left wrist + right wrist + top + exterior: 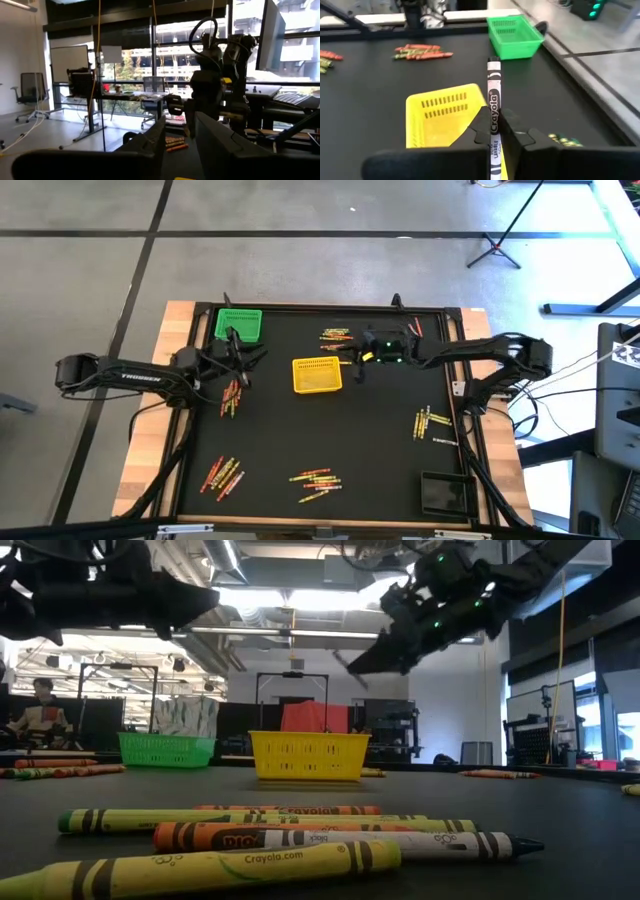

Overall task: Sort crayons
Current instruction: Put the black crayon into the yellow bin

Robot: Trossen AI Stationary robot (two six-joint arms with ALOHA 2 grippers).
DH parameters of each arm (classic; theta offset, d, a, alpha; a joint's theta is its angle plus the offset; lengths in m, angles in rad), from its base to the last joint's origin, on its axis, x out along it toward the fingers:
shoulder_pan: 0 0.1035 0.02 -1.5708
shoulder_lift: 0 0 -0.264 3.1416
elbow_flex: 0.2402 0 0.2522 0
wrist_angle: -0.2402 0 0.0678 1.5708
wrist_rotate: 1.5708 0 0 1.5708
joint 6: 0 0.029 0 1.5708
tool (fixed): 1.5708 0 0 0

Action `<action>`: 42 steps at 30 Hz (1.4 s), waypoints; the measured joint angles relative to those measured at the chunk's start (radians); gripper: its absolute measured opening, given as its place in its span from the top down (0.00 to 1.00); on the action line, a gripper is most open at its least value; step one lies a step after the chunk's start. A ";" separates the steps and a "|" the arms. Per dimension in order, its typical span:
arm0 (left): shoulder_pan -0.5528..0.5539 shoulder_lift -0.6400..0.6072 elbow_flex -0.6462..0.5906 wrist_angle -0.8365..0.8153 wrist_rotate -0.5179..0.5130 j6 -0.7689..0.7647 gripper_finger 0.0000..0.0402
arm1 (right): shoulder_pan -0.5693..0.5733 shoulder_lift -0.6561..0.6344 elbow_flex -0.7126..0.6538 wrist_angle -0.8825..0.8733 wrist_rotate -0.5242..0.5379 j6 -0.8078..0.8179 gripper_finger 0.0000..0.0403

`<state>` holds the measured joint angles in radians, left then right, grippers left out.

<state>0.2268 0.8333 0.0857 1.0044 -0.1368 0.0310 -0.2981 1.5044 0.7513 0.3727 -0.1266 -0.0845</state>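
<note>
In the right wrist view, a white-wrapped crayon [493, 107] is being gripped upright between the closed fingers of the right gripper [495, 136], which is being held above the yellow basket [316, 375] at the centre of the high view. The left gripper [243, 360] is being held part open and empty, just below the green basket [239, 324] at upper left. Loose crayons [315, 479] are lying in clusters across the black mat [370, 440]

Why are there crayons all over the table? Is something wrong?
Nothing looks broken. The crayons lie in loose piles across the black table, not yet sorted. The right gripper holds one crayon near the yellow basket.
</note>
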 joint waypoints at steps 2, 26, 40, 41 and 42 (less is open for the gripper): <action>0.000 0.022 0.008 -0.001 0.004 0.001 0.75 | 0.006 0.052 0.011 0.041 -0.031 0.006 0.98; -0.008 0.252 0.170 -0.204 0.173 -0.013 0.74 | 0.082 0.291 0.139 0.043 0.001 0.026 0.93; -0.007 0.338 0.212 -0.203 0.172 0.004 0.74 | 0.082 0.287 0.154 -0.017 0.012 0.002 0.75; -0.007 0.338 0.213 -0.203 0.172 0.004 0.74 | 0.082 0.278 0.161 -0.051 0.013 -0.008 0.74; -0.007 0.338 0.213 -0.207 0.172 0.004 0.74 | 0.082 0.261 0.169 -0.097 0.011 -0.024 0.73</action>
<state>0.2199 1.1717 0.2985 0.7974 0.0355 0.0353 -0.2161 1.7659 0.9205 0.2759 -0.1158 -0.1080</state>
